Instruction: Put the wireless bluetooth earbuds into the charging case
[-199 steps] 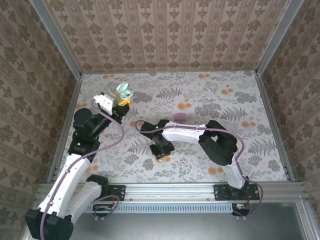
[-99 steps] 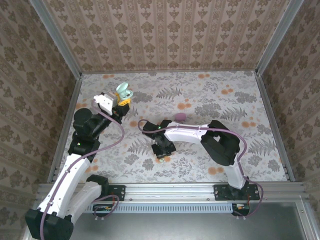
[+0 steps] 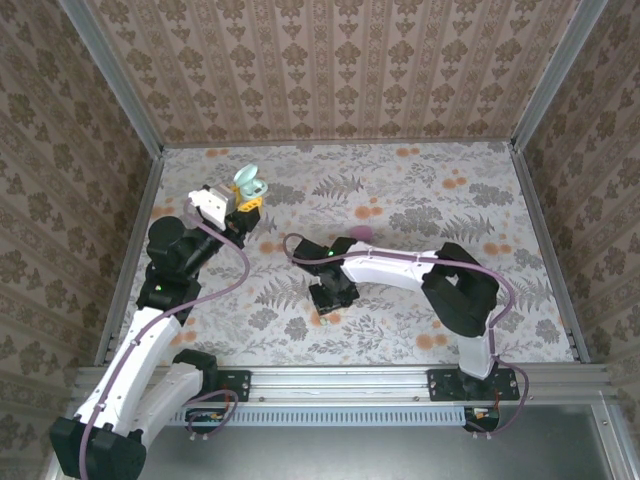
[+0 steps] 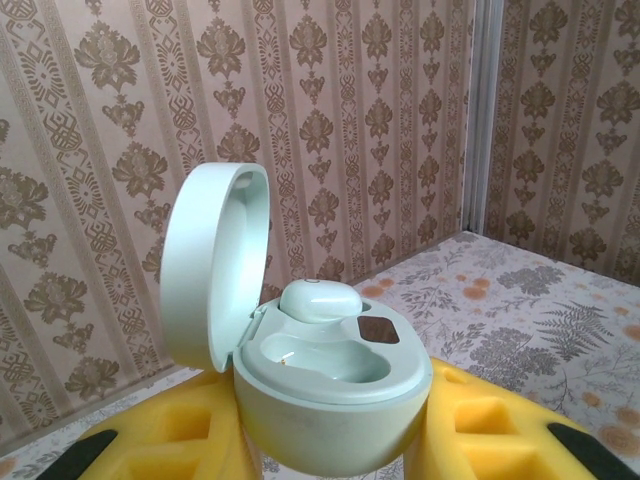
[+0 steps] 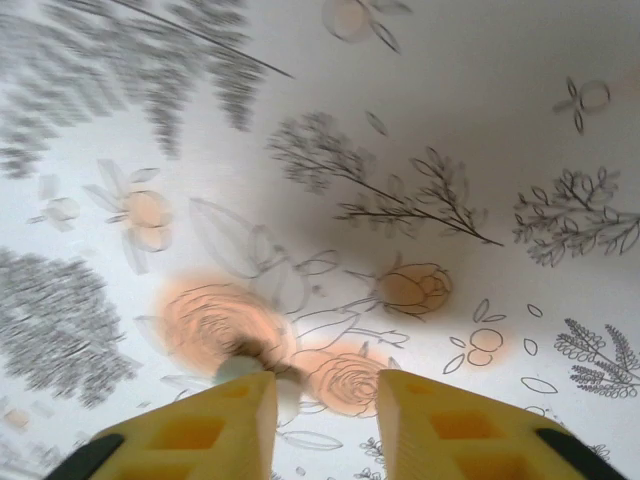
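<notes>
My left gripper (image 4: 330, 432) is shut on the open mint charging case (image 4: 335, 395), held up at the far left (image 3: 245, 190) with its lid (image 4: 215, 262) swung back. One pale earbud (image 4: 320, 298) sits in the far socket; the near socket is bare. My right gripper (image 5: 325, 390) is down at the table's middle (image 3: 332, 300), jaws slightly apart. A small whitish earbud (image 5: 238, 367) lies on the floral cloth against the inner tip of the left finger (image 5: 230, 420). Nothing is pinched between the fingers.
A pink oval case (image 3: 361, 232) lies behind the right arm's forearm (image 3: 390, 268), partly covered by it. Patterned walls close the table on three sides, with metal rails (image 3: 130, 250) along the edges. A purple cable loops beside the left arm.
The right gripper's jaws have parted wider. Its arm has slid a little to the right, covering more of the pink case. The left arm and the mint case have not moved.
</notes>
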Controlling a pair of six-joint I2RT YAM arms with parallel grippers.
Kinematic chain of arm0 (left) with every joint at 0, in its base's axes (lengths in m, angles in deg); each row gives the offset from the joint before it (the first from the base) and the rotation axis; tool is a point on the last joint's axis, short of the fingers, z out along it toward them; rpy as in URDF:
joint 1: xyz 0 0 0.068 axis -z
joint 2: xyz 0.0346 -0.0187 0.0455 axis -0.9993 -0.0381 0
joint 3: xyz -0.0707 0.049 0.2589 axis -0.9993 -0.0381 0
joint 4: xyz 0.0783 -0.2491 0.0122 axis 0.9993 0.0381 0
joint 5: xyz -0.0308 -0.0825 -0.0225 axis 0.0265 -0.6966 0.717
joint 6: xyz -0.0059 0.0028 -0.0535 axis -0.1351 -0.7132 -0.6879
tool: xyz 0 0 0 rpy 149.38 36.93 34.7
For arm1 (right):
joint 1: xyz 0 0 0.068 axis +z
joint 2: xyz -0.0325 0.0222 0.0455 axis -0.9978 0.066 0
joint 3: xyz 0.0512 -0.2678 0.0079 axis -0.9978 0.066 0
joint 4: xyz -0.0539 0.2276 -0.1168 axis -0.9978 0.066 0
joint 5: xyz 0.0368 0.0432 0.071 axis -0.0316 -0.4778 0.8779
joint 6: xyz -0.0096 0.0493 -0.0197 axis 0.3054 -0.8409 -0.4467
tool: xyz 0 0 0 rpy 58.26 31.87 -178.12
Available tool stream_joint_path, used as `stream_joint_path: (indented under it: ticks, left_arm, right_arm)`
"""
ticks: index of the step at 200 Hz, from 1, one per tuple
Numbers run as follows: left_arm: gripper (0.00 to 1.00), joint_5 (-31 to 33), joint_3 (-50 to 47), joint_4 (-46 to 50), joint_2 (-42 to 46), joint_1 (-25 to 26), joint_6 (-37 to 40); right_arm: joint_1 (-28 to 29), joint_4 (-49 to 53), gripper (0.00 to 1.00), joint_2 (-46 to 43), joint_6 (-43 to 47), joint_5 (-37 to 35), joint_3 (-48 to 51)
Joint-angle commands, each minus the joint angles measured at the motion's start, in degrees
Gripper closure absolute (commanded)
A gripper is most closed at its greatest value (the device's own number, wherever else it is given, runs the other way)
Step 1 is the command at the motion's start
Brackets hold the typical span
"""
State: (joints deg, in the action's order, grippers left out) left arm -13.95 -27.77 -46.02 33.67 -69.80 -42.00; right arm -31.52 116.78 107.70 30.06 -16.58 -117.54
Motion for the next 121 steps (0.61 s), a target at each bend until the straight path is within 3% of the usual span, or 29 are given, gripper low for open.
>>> stream_joint_path:
  ticks: [1,121]
  left_arm:
    - [0.69,0.08,-0.18,-2.37,-0.21,0.32,-0.83]
    - [0.69,0.44,-0.06,-2.24,-0.45,0.52,-0.73]
  right_arm:
    - [1.69,-1.09,0.6,-1.59,4.43,2.08,-0.97]
    - [4.29,3.36,0.62,5.61,6.68,0.97,-4.49]
